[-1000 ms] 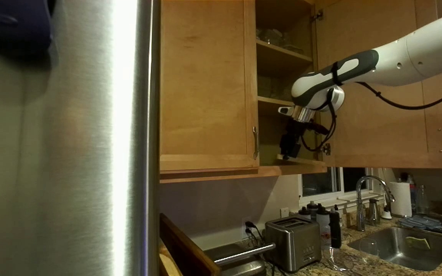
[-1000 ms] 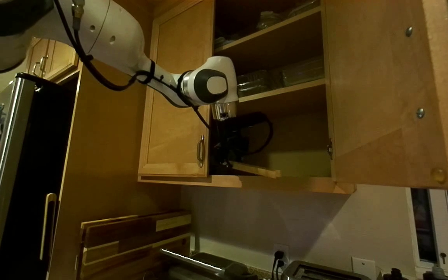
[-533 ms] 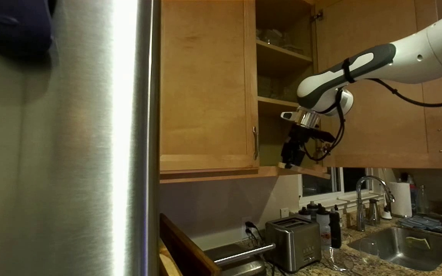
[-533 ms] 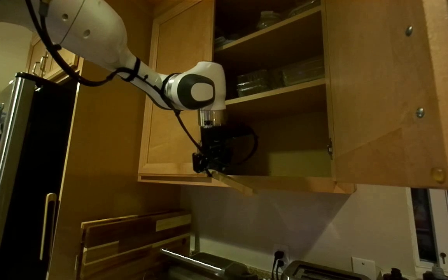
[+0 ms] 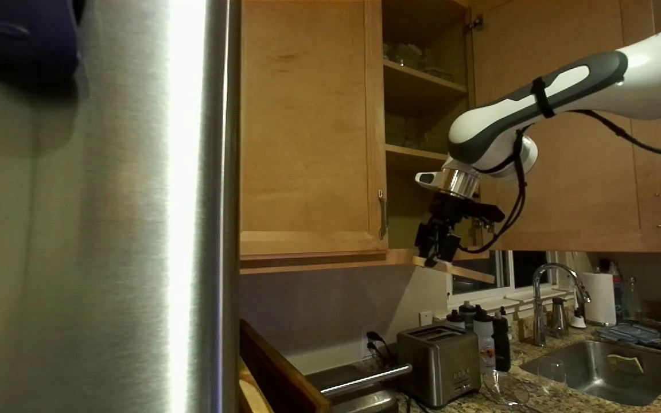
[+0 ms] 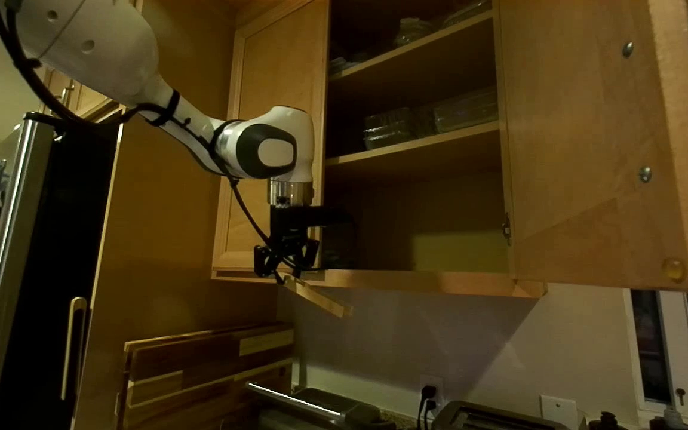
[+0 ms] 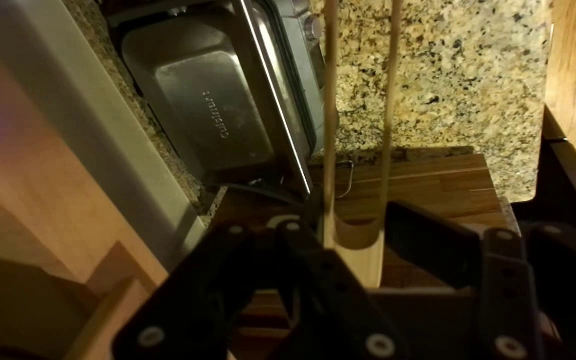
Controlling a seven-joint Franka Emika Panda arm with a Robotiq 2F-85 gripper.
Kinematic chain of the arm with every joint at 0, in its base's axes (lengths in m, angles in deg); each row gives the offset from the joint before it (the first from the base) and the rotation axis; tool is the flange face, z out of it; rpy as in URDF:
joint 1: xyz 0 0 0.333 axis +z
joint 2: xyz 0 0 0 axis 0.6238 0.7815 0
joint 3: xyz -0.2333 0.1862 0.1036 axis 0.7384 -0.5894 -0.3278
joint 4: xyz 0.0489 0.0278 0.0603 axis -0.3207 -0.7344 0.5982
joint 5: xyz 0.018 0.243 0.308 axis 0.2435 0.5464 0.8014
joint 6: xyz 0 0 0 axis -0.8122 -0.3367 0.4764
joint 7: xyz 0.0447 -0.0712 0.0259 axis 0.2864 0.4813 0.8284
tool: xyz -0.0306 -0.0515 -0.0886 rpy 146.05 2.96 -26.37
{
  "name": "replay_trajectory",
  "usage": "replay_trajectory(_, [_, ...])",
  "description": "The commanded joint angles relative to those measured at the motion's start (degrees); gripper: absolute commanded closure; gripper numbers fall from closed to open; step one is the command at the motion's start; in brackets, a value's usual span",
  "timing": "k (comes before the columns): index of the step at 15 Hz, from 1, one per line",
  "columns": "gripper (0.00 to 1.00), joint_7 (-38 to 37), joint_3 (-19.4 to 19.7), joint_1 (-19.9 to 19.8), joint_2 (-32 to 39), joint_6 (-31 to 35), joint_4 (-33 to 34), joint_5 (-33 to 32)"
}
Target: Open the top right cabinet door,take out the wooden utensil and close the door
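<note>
Wrist view: we are grasping the wooden utensil (image 7: 330, 150) by its joined end, the jaws of our gripper (image 7: 354, 225) pinching it from both sides. In both exterior views we are holding it tilted outside the cabinet (image 6: 433, 282), on the near side, while the top right cabinet door (image 6: 601, 137) is standing open at the right.

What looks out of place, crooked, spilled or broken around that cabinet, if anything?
Nothing looks spilled or broken. The wooden tongs slope askew in the gripper, their free ends lower than the joined end, and the top right cabinet door stands wide open; both seem normal for this task.
</note>
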State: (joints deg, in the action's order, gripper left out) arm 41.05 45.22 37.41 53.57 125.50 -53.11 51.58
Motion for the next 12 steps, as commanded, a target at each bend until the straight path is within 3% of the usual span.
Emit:
replay_trajectory(1, [0.91, 0.09, 1.11, 1.21, -5.26, 0.96, -5.18, 0.45])
replay_trajectory(2, [0.66, -0.33, 0.99, 1.39, -1.54, -0.05, -1.6, -0.43])
replay_trajectory(11, [0.66, -0.37, 1.32, 1.47, -3.02, -0.02, -2.94, -0.49])
replay_trajectory(12, [0.91, -0.37, 1.32, 1.47, -3.02, -0.02, -2.94, -0.49])
